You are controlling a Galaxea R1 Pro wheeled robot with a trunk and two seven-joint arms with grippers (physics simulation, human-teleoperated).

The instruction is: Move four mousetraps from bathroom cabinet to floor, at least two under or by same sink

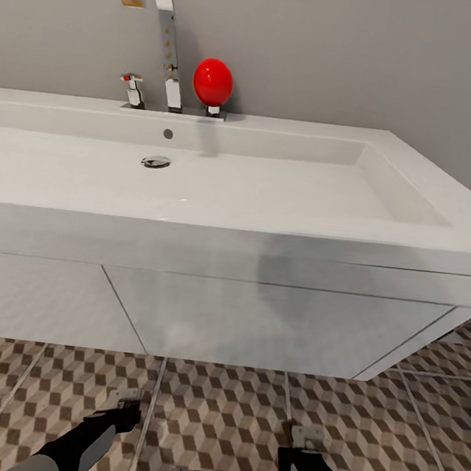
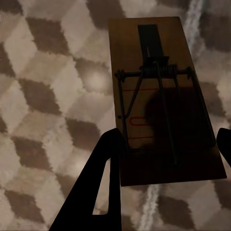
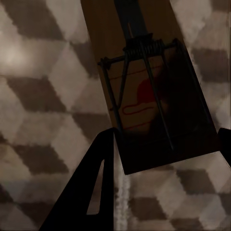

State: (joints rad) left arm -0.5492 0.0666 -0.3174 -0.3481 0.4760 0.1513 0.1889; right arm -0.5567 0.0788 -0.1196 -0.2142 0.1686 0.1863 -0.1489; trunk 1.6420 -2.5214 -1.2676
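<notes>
Left gripper point(image 2: 166, 144) clamped on one mousetrap point(image 2: 163, 96), right gripper point(image 3: 166, 144) on another mousetrap point(image 3: 149, 86); both boards between the fingers, low over bathroom floor point(image 1: 232, 409) before sink point(image 1: 266, 217), apparently for placing beside it.

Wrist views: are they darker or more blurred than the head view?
Both wrist views are dim: each mousetrap carries a dark shadow on its board, over soft, blurry floor tiles. The head view is bright, with a faint grey shadow on the sink front.
</notes>
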